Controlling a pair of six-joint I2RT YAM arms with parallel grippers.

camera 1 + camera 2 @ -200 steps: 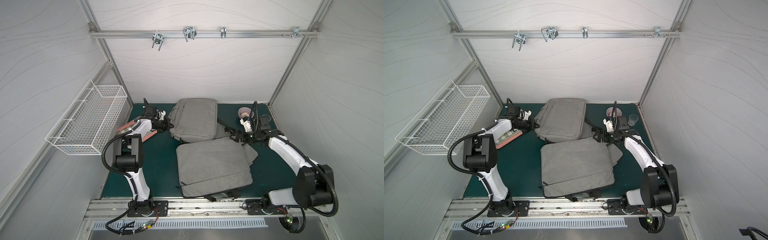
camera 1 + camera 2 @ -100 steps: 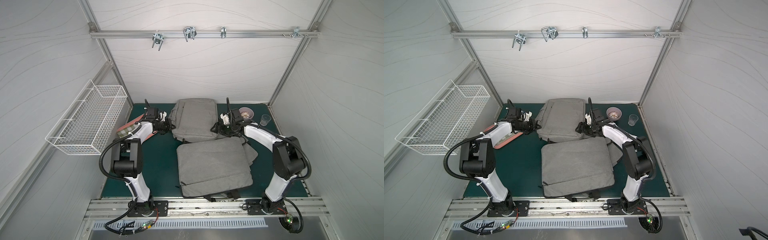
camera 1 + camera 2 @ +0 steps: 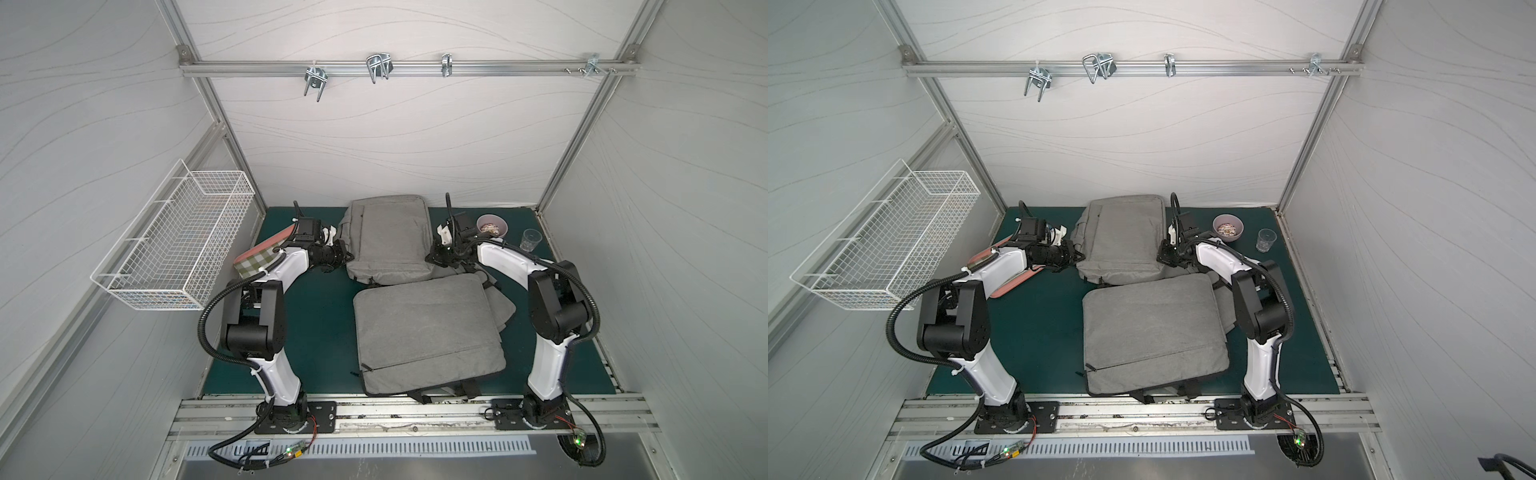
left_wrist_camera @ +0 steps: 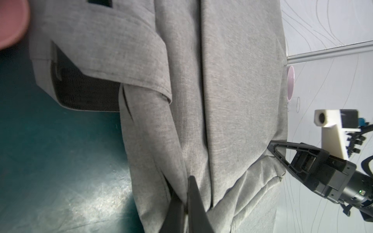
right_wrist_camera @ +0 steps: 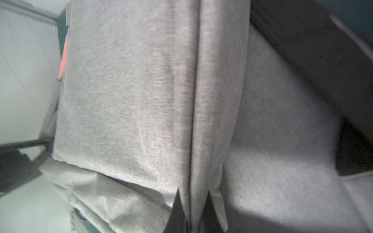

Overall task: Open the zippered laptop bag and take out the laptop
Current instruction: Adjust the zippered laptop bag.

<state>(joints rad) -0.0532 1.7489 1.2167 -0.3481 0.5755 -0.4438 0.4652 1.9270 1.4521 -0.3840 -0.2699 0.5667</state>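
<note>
While its jaws are pinched tight, the left gripper grasps a fold of cloth at the near left corner of the grey laptop bag. Across the bag, the right gripper is clamped on a raised ridge of fabric along the bag's right side, with the cloth caught between its two dark fingertips. Whether that ridge is the zipper cannot be told.

In both top views each arm reaches in from its own side to the bag's near corners. The bag lies flat at the rear middle of the green bench, its far edge close to the back edge.

A second grey bag lies flat just in front of it, touching its near edge and reaching the front edge of the bench. Black straps show under its front side.

A pink bowl stands near the rear right corner, with a clear glass just beside it. A checked board with a red rim lies near the left edge, partly under the left arm. A white wire basket hangs on the left wall.
</note>
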